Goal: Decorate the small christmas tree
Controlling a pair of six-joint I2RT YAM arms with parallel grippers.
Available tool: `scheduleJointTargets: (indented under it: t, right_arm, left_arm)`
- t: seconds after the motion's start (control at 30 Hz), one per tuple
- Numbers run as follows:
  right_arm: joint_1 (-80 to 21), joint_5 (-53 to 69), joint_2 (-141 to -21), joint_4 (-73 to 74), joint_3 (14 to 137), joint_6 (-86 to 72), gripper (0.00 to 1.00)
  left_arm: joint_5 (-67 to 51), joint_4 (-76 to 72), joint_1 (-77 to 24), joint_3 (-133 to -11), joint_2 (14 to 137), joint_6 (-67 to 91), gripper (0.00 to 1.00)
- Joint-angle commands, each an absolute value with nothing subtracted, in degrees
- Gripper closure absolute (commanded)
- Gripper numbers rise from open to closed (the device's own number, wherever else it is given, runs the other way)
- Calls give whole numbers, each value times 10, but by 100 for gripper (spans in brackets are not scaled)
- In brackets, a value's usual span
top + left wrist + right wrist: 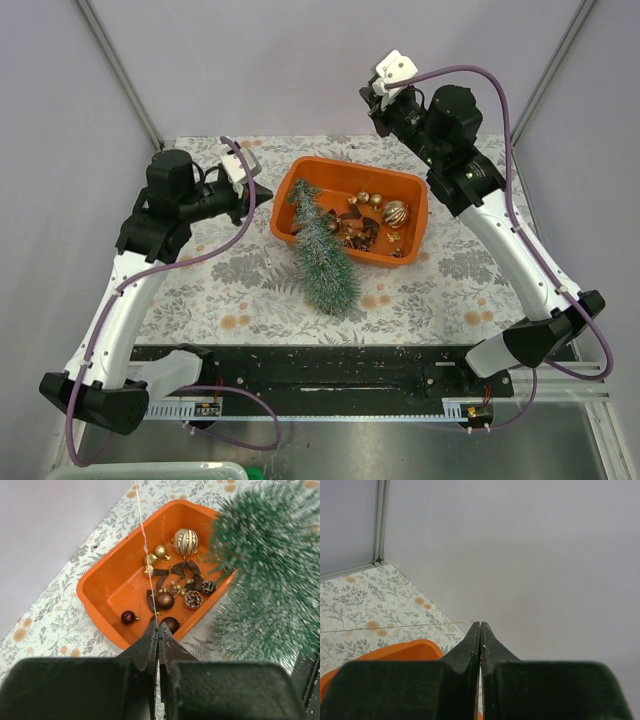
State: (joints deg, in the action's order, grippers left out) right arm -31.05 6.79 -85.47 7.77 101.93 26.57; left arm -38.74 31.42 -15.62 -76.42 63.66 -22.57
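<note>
The small christmas tree point(322, 250), frosted blue-green, is at the orange tray's point(350, 162) near side, its tip over the tray's left rim in the top view. It fills the right of the left wrist view point(265, 565). My left gripper point(262, 197) is left of the tray, shut on a thin gold wire point(145, 545) that runs up from its tips point(158, 625). My right gripper point(375, 100) is raised behind the tray, shut on the same thin wire point(395, 627) at its tips point(480, 624).
The tray point(100, 595) holds a striped gold bauble point(185, 541), small gold baubles, dark red baubles point(164, 600), pinecones point(193, 599) and brown ribbon point(180, 570). The floral tablecloth point(210, 280) is walled in by grey panels at the back and sides.
</note>
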Motion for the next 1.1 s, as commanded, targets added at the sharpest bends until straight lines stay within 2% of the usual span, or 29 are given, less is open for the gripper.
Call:
scheduleJointTargets:
  t: [0.0, 0.5, 0.83, 0.87, 0.97, 1.03, 1.07]
  right_arm:
    - [-308, 47, -840, 43, 1014, 256, 100]
    - [-308, 38, -830, 26, 940, 265, 100]
    - [-308, 11, -862, 17, 929, 285, 100]
    - [-308, 5, -866, 16, 928, 288, 100]
    - [-308, -11, -870, 13, 921, 300, 100]
    - [-308, -18, -870, 10, 913, 306, 100]
    - [-307, -21, -868, 8, 910, 308, 100]
  left_arm:
    - [-388, 364, -151, -737, 590, -222, 100]
    - [-445, 405, -151, -640, 536, -141, 100]
    - [-397, 330, -152, -580, 568, -86, 90]
    - [-387, 318, -152, -571, 576, -82, 88]
    - [-393, 308, -152, -565, 608, -82, 52]
    - [-395, 308, -152, -565, 625, -93, 34]
    - [-395, 308, -152, -564, 630, -104, 30]
